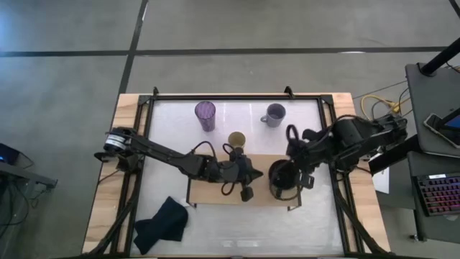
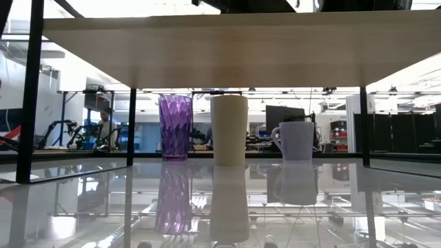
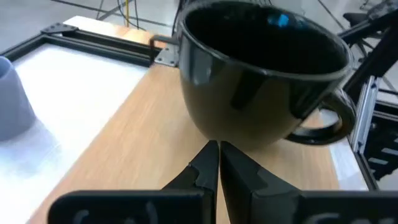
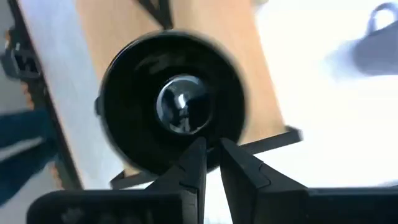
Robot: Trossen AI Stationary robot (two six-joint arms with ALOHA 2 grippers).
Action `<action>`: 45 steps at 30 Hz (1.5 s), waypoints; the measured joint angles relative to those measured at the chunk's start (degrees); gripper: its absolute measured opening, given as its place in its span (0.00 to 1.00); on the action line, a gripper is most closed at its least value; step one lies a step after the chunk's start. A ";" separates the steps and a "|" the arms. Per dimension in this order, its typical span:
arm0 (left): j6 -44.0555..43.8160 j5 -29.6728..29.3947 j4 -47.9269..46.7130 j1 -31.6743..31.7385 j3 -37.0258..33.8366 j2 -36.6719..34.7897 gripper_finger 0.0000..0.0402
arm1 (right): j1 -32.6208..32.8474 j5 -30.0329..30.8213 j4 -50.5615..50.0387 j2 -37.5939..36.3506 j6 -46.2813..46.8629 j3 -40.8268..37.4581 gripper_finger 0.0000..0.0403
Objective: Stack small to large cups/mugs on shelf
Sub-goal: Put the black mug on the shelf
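On the shelf's (image 1: 215, 193) right end stood the black mug (image 1: 281, 176), upright, its handle turned toward the table's front edge. Seen from above, the right gripper (image 1: 300, 181) hung at the mug's right rim; its wrist view looked straight down into the mug (image 4: 171, 106), with the two fingers (image 4: 194, 163) almost together, only a thin gap between them and nothing caught there. They showed just past the mug's rim, and whether they touched it could not be told.

From the left, the left gripper (image 1: 246, 188) reached over the wooden board, just beside the mug. Its fingers (image 3: 205, 167) were pressed nearly closed — empty — with tips close to the mug's (image 3: 261, 74) base, on its left side.

Behind the shelf on the white table (image 1: 302, 129) stood the other three, well apart from the black mug: the purple tumbler (image 1: 205, 114) at the left, the yellow cup (image 1: 236, 139) just behind the shelf's back edge, and the lavender mug (image 1: 274, 114) at the right. From table height they lined up under the board — tumbler (image 2: 175, 128), cup (image 2: 229, 129), mug (image 2: 297, 140). A dark cloth (image 1: 162, 223) lay crumpled at the table's front left.
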 joint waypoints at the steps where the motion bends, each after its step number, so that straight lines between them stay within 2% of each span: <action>1: 0.06 0.00 0.01 0.13 -0.10 -0.29 0.00 | -0.36 1.06 -0.02 -0.61 0.34 0.00 0.10; 6: 0.04 0.19 0.11 0.55 -0.41 -0.64 0.00 | -2.47 0.21 0.06 -4.76 3.79 -2.40 0.10; 10: 0.08 2.20 1.97 0.67 -0.44 -0.61 0.00 | -3.83 -4.00 -0.02 -9.88 7.38 -8.93 0.10; 15: 0.10 3.39 3.74 0.91 -0.74 -0.61 0.00 | -4.13 -5.46 -0.13 -16.02 13.36 -18.87 0.10; 21: 0.10 3.42 3.78 1.44 -0.88 -0.61 0.00 | -4.11 -9.80 3.65 -18.84 16.86 -26.33 0.10; 38: -0.32 4.00 4.40 1.79 -0.99 -0.59 0.00 | -4.09 -11.71 16.22 -16.48 13.33 -27.85 0.10; 45: -0.36 4.03 4.68 1.81 -1.08 -0.54 0.00 | -4.09 -11.87 15.72 -16.48 12.56 -27.85 0.10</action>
